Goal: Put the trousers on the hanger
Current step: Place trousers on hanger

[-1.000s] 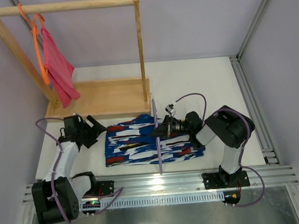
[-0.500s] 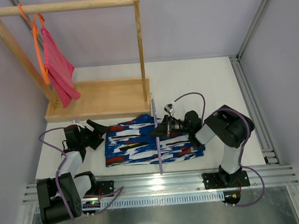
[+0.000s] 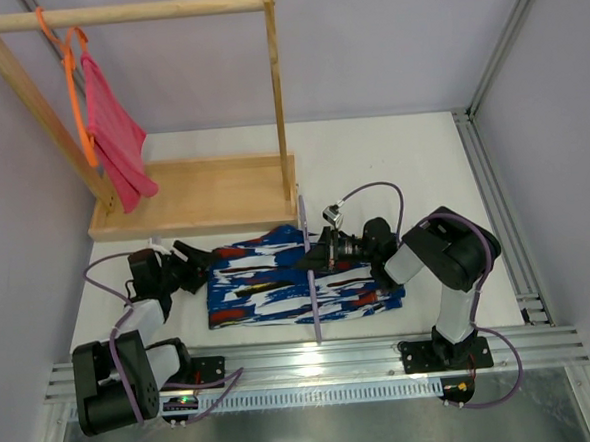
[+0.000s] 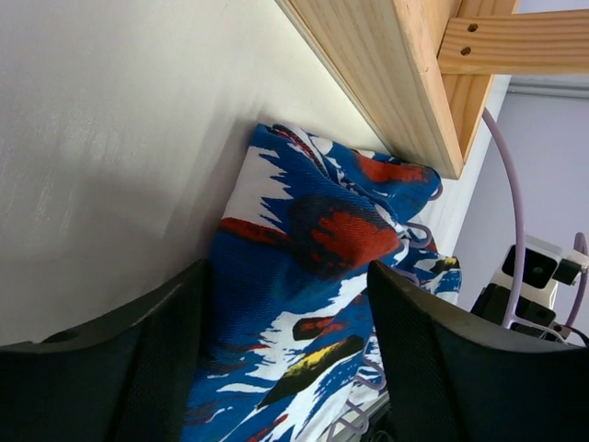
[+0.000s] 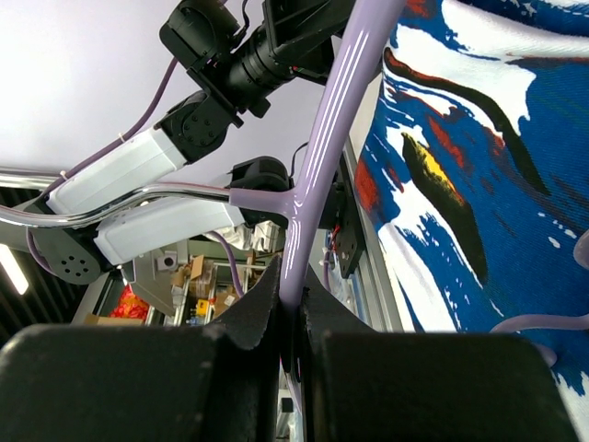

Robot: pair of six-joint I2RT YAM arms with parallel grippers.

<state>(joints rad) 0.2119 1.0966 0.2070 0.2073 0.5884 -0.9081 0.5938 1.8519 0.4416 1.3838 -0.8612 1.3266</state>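
Note:
The printed trousers (image 3: pixel 279 282) lie folded flat on the table in front of the wooden rack. The pale lavender hanger (image 3: pixel 310 280) stands on edge across them, running from near to far. My right gripper (image 3: pixel 322 254) is shut on the hanger's stem; in the right wrist view the hanger (image 5: pixel 331 120) rises from between the pinched fingers (image 5: pixel 248 331), with the trousers (image 5: pixel 479 184) to the right. My left gripper (image 3: pixel 199 259) sits low at the trousers' left edge. In the left wrist view its fingers (image 4: pixel 110 368) stand apart, straddling the trousers (image 4: pixel 313 230).
A wooden clothes rack (image 3: pixel 193 192) stands at the back left, its base board (image 4: pixel 386 74) just beyond the trousers. An orange hanger (image 3: pixel 75 94) with a pink-red cloth (image 3: pixel 115 142) hangs on its rail. Aluminium rails (image 3: pixel 314 360) border the near edge and right side.
My left gripper has dropped and slid to the trousers' left edge, and its jaws have narrowed somewhat. The right gripper and the hanger have stayed put.

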